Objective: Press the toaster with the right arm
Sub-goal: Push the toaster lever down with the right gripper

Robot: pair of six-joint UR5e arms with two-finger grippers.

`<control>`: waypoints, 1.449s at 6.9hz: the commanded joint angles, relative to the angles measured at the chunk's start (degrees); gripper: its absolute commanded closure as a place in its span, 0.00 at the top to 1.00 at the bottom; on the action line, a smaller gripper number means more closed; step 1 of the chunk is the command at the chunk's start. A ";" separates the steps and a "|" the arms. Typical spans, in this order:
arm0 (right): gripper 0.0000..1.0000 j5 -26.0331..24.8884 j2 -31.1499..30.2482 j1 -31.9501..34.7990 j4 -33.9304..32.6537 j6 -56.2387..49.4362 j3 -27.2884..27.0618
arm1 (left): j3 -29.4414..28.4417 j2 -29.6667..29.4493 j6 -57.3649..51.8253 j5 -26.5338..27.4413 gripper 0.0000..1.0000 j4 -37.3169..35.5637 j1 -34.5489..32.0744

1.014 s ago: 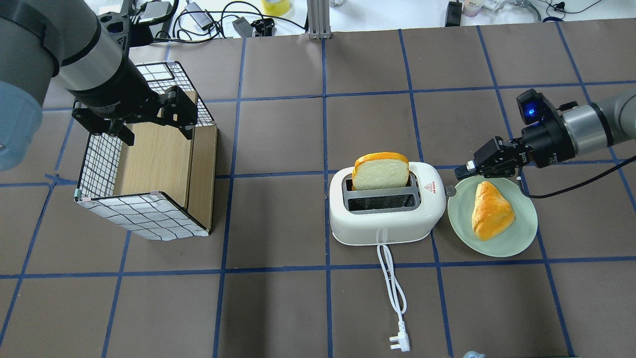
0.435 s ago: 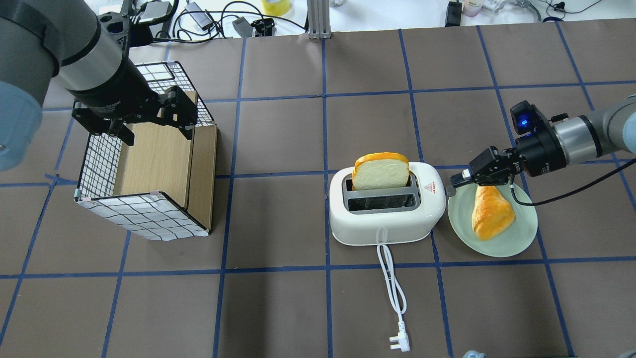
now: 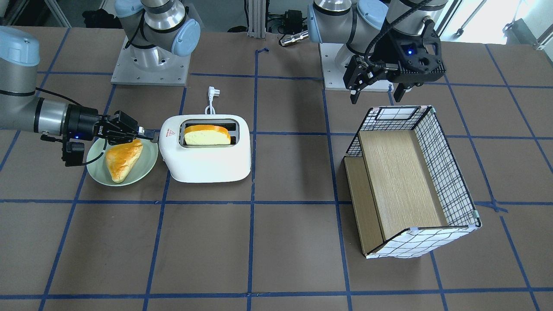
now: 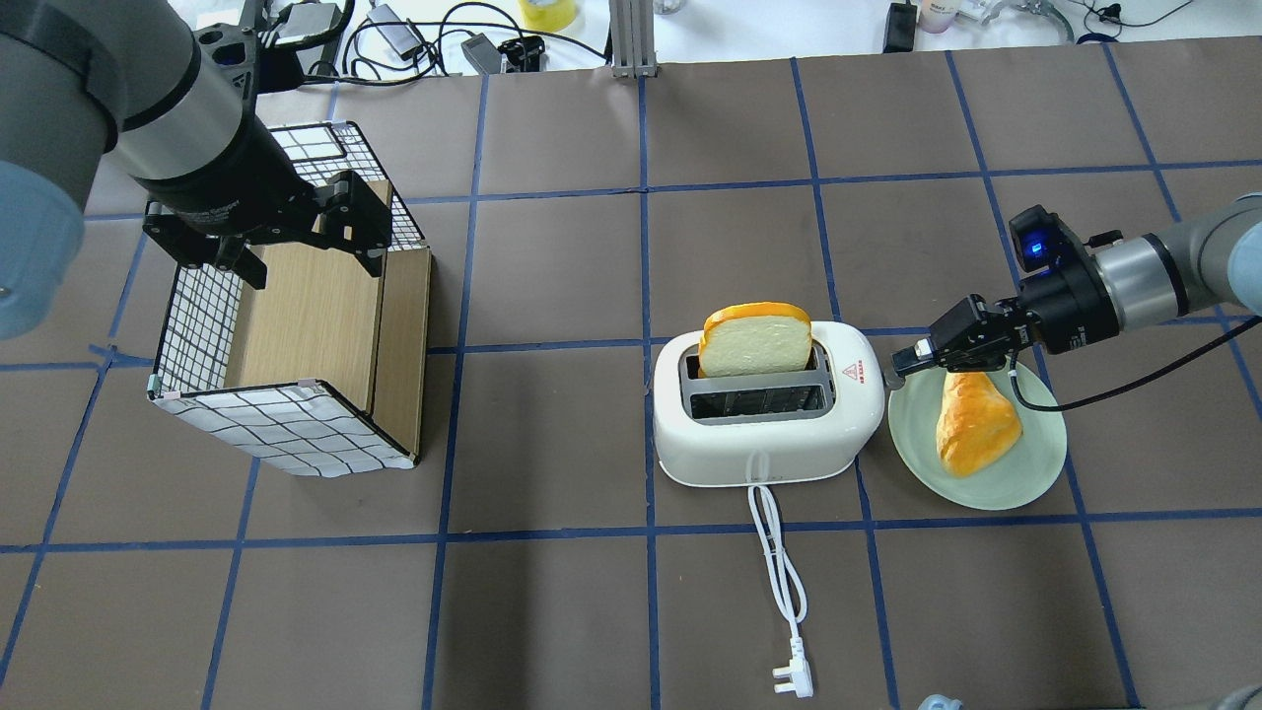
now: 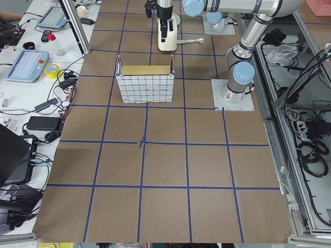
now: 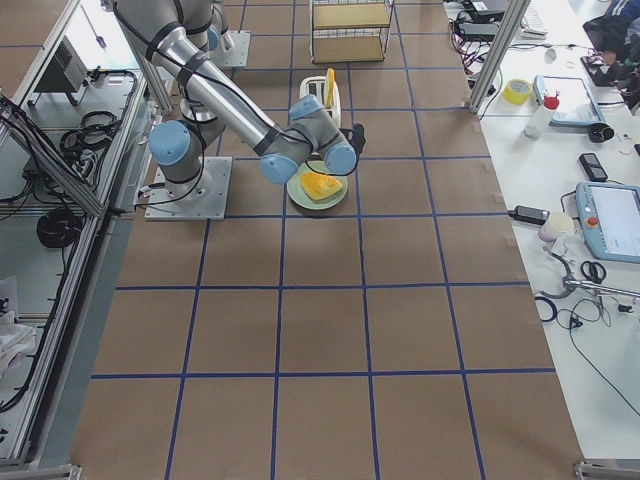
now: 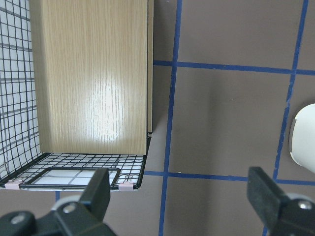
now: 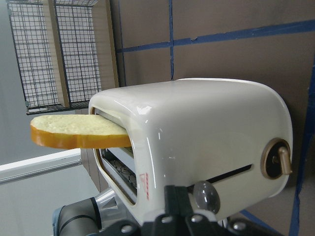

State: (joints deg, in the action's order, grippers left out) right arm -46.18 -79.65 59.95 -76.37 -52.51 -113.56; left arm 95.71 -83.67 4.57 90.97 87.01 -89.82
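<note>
The white toaster [image 4: 769,444] stands mid-table with a bread slice [image 4: 757,340] sticking up from its far slot. It also shows in the front view [image 3: 207,162] and the right wrist view [image 8: 206,128]. My right gripper [image 4: 902,363] is shut, and its tip is at the toaster's right end, over the grey lever knob [image 8: 205,195]. In the front view the right gripper [image 3: 152,135] touches that end. My left gripper [image 4: 306,254] is open and empty above the wire basket [image 4: 286,424].
A green plate [image 4: 1045,463] with an orange pastry [image 4: 974,419] lies right beside the toaster, under my right wrist. The white cord and plug [image 4: 779,572] trail toward the near edge. The wire basket [image 3: 449,172] with a wooden shelf stands far to the left.
My right gripper has moved down a little, to the lever knob at the toaster's end. The bread and the left arm have not moved.
</note>
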 commanded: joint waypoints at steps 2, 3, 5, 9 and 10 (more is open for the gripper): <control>0.00 -0.49 1.25 -0.01 -1.23 -0.05 -0.17 | 0.00 0.00 0.00 0.00 1.00 0.00 0.00; 0.00 -0.49 1.42 -0.01 -1.67 -0.05 -0.26 | 0.00 0.00 0.00 0.00 1.00 0.00 0.00; 0.00 -0.67 1.69 -0.01 -4.21 -0.05 -1.57 | 0.00 0.00 0.00 0.00 1.00 0.00 0.00; 0.00 -2.32 1.78 -0.01 -10.44 -0.05 -4.47 | 0.00 0.00 0.00 0.00 1.00 0.00 0.00; 0.00 -2.77 1.69 -0.01 -12.11 0.04 -5.34 | 0.00 0.00 0.00 0.00 1.00 0.00 0.00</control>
State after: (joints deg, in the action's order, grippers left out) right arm -48.12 -77.90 59.94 -86.22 -52.56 -117.83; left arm 95.71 -83.67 4.57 90.97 87.01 -89.82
